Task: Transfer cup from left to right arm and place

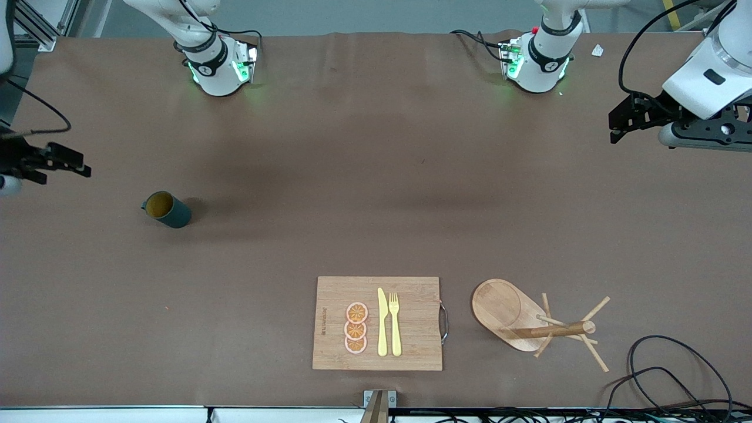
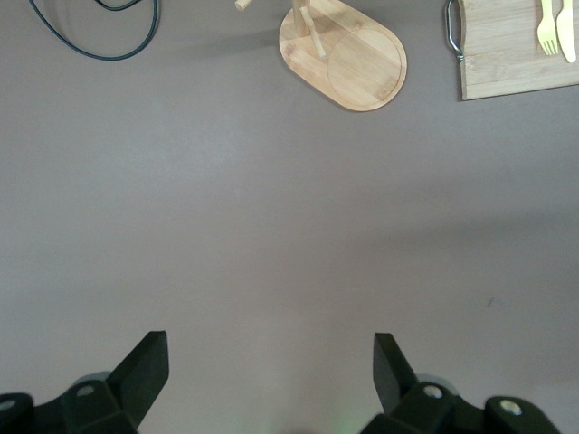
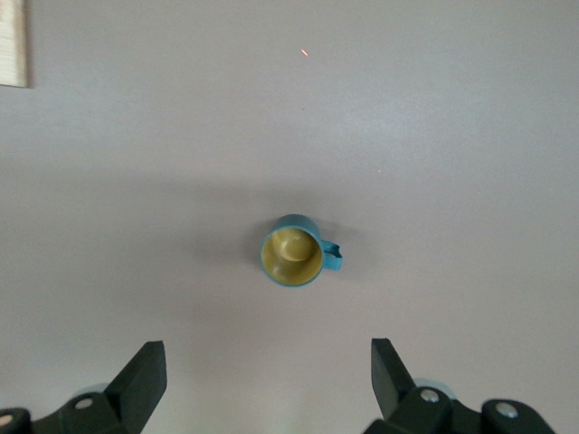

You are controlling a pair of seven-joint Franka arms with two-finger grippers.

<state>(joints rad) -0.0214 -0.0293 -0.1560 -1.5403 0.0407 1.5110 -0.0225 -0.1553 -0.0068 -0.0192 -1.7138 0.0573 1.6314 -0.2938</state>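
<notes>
Front view first: the right gripper (image 1: pixel 61 164) pokes in at the left edge, its arm cut off by the frame, fingers spread and empty. The cup (image 1: pixel 167 210) stands upright on the table (image 1: pixel 364 176) at centre left, just below and to the right of those fingers, clear of them. The left gripper (image 1: pixel 617 126) sits at the upper right edge, released, partly cut off. Lower centre holds a cutting board (image 1: pixel 411 323), with a wooden peg rack (image 1: pixel 531 320) standing upright beside it.

Left wrist view: wide-open fingertips (image 2: pixel 145 366) at the bottom, bare table between; rack and board are clipped at the top.

Right wrist view: the cup sits mid-frame, above the gaping fingertips (image 3: pixel 140 371), untouched.
</notes>
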